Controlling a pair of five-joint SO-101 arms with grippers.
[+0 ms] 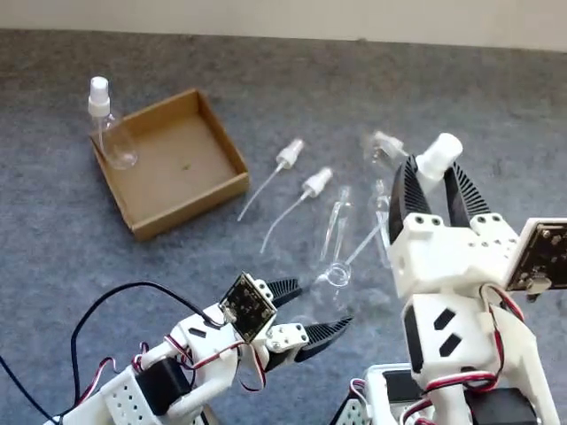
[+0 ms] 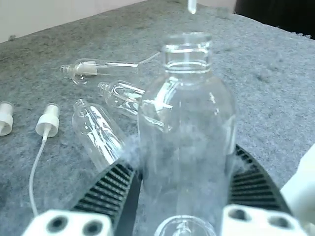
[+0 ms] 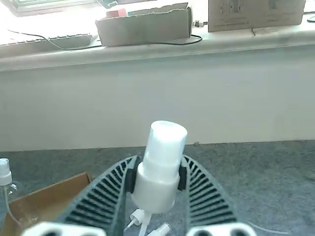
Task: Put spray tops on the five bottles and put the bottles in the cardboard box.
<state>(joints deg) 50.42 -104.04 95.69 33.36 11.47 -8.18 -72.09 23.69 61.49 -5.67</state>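
My left gripper is shut on a clear open-necked bottle, held upright between its black fingers. My right gripper is shut on a white spray top. Its thin tube slants down toward the bottle's mouth, and the tube tip hangs just above that mouth. The cardboard box sits at the far left. A bottle with a spray top on it leans at the box's left edge.
Two loose spray tops lie on the grey carpet between the box and the grippers. Clear bottles lie on their sides beyond the left gripper. They also lie close behind the held bottle.
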